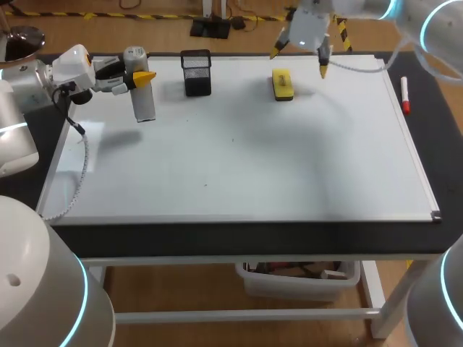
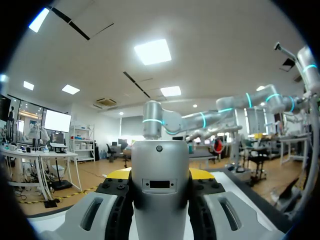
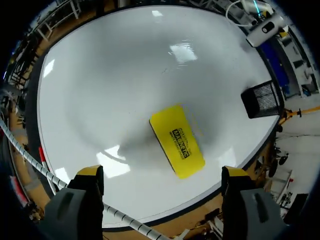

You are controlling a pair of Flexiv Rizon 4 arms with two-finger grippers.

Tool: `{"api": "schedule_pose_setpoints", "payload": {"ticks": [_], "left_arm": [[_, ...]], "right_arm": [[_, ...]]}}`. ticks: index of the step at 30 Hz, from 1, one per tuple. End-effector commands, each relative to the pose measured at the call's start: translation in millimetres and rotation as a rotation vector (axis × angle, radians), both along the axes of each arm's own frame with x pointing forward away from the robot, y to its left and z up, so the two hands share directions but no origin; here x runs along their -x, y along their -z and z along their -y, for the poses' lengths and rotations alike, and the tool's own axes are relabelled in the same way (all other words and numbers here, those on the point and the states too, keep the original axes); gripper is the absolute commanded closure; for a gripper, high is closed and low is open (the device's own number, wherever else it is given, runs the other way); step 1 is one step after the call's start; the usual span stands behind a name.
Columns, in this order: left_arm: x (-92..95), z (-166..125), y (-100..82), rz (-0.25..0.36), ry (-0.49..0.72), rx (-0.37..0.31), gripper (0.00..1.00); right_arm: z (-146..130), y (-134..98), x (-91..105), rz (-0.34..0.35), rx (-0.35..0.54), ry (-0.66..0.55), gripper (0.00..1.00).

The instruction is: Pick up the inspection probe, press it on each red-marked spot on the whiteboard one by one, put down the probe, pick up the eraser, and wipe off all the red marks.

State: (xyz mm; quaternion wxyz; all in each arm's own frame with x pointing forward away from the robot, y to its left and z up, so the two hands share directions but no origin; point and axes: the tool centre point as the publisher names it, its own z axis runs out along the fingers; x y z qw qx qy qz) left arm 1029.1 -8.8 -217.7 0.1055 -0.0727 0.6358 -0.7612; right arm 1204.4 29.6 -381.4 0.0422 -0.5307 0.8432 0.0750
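The grey inspection probe (image 1: 143, 101) hangs upright over the whiteboard's (image 1: 239, 166) far left corner, with my left gripper (image 1: 139, 76) shut on its upper end. In the left wrist view the probe (image 2: 160, 195) fills the gap between the yellow tips of that gripper (image 2: 160, 175). The yellow eraser (image 1: 283, 84) lies flat on the board near its far edge. My right gripper (image 1: 299, 61) hovers open just above and behind it. In the right wrist view the eraser (image 3: 177, 141) lies ahead of the wide-open gripper (image 3: 162, 174), touching neither finger. No red marks show on the board.
A black mesh holder (image 1: 196, 72) stands on the board between the probe and the eraser, also seen as the holder (image 3: 262, 99) in the right wrist view. A red marker (image 1: 405, 95) lies on the dark table right of the board.
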Motion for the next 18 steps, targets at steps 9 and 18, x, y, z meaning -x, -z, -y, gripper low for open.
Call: {"api": "schedule_pose_setpoints", "payload": {"ticks": [9, 18], "left_arm": [[0.0, 0, 0.0, 0.003, 0.000, 0.002, 1.00], [0.0, 0, 0.0, 0.003, 0.000, 0.002, 1.00]], "right_arm": [[77, -80, 21.2, -0.056, -0.225, 0.614, 0.00], [90, -117, 24.6, -0.160, -0.289, 0.711, 0.00]]}}
